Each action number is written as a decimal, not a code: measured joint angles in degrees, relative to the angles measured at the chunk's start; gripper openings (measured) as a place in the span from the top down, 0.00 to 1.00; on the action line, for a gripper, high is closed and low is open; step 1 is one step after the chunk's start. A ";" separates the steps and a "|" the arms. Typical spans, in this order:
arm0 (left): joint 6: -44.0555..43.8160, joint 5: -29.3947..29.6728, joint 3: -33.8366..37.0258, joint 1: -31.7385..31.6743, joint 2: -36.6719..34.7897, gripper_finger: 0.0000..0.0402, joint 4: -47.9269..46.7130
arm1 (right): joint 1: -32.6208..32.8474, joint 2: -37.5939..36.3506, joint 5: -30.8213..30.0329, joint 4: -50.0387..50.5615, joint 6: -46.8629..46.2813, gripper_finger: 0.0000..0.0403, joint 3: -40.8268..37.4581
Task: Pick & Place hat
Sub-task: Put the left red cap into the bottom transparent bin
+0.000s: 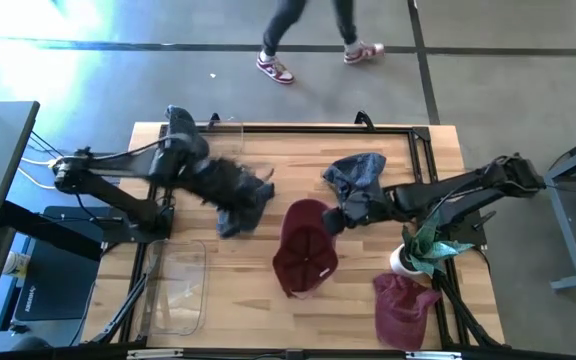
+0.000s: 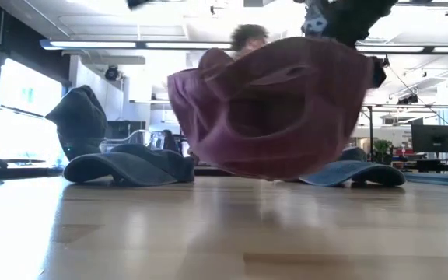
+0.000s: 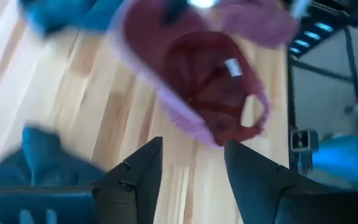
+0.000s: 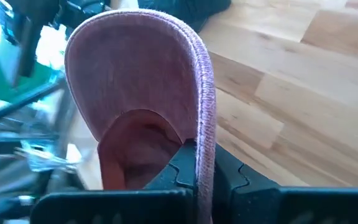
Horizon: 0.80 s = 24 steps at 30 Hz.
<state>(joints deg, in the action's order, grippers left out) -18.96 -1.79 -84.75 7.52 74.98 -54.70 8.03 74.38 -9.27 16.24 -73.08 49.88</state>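
A maroon cap (image 1: 303, 250) hangs off the table at mid-table; it shows large in the low view (image 2: 274, 109) and in the left wrist view (image 3: 213, 87). My right gripper (image 1: 336, 220) reaches in from the table's right and is shut on it. My left gripper (image 3: 188, 168) is open and touches nothing, hovering over a dark cap (image 1: 233, 200) left of centre. A second maroon cap (image 1: 403, 305) lies crown-up near the near right corner. A blue cap (image 1: 358, 170) lies behind my right gripper. My right gripper pinches the maroon cap's brim at its edge (image 4: 202, 155) between its two fingers, with the brim standing on edge in the gap. The fingers come from the table's right, slanting down. The cap is lifted clear and hangs below the gripper, crown opening facing up (image 2: 274, 109).
A clear plastic container (image 1: 178, 285) sits near the near left edge. A potted plant in a white pot (image 1: 418, 250) stands under my right arm. Another dark cap (image 1: 183, 125) lies at the far left corner. A person's legs (image 1: 308, 40) walk beyond the far edge.
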 joint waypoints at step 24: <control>-24.19 35.91 26.63 33.66 -0.11 0.91 24.72 | -15.21 -0.10 11.03 -40.83 -11.11 0.99 -11.82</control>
<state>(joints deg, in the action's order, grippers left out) -43.15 34.12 -58.12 41.19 74.87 -29.99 -7.18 74.28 1.77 -24.59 -84.19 38.06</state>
